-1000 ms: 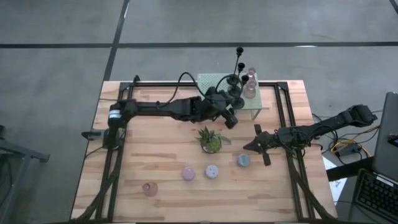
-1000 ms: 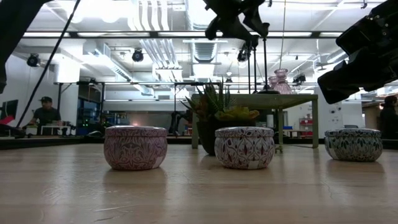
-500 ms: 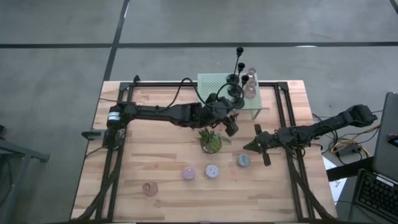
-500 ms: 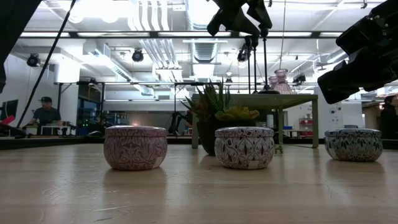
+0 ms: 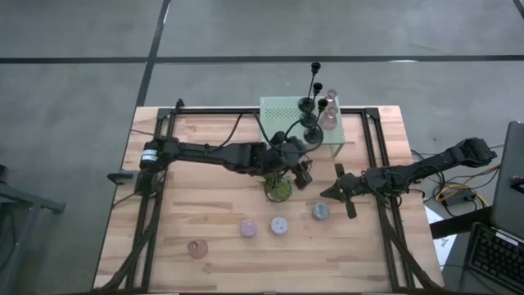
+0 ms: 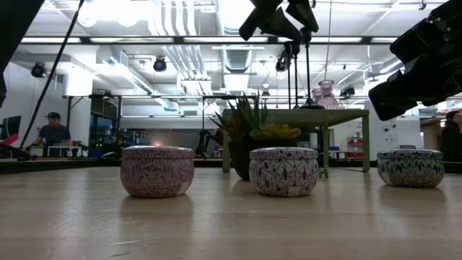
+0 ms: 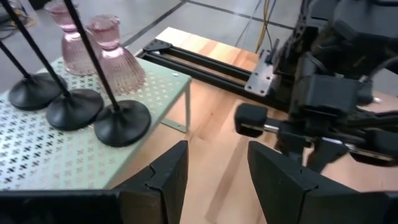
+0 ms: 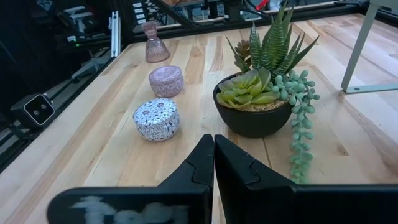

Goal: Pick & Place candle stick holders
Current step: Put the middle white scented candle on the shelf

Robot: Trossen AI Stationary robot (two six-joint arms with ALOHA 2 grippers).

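Your left claw [image 7: 214,171] hangs released, empty; bring it low over a tin [image 5: 279,225] near the table's [image 5: 205,197] front edge.

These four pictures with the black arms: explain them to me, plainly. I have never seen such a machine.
It is a robot with two dark arms at a wooden table. One picture looks straight down, one looks level across the tabletop, and two come from cameras on the arms' wrists.

The left gripper is open and empty, above the potted plant beside the pale green rack. On that rack stand three black candlesticks and two pink glass holders.

The right gripper is shut, holds nothing, and waits by the blue tin. Also on the table are a lilac tin, a pink tin and another pink glass holder.
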